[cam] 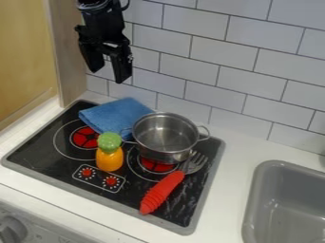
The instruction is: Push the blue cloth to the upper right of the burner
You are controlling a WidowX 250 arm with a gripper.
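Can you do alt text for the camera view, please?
A blue cloth lies on a stove, beside a metal pot. In front are an orange-and-green toy and a red-handled fork; an open black gripper hangs above.

Arm (101, 16) is black all over, mostly dull, with a few pale grey glints on the edges. Top bit is a rounded, drum-like housing with a shinier rim. Thin black cable (127, 6) loops out in a small curve beside it. Below that, a boxy, stepped body, narrower than the part under it. Then a wider black block with a stubby lug sticking out at the side, outline pretty jagged. Gripper (109, 73) is black too, two fingers (122, 67), chunky and plate-like, straight-sided with blunt, squared-off ends. One finger has a bumpy outer edge with small light specks; can't tell if those are screws
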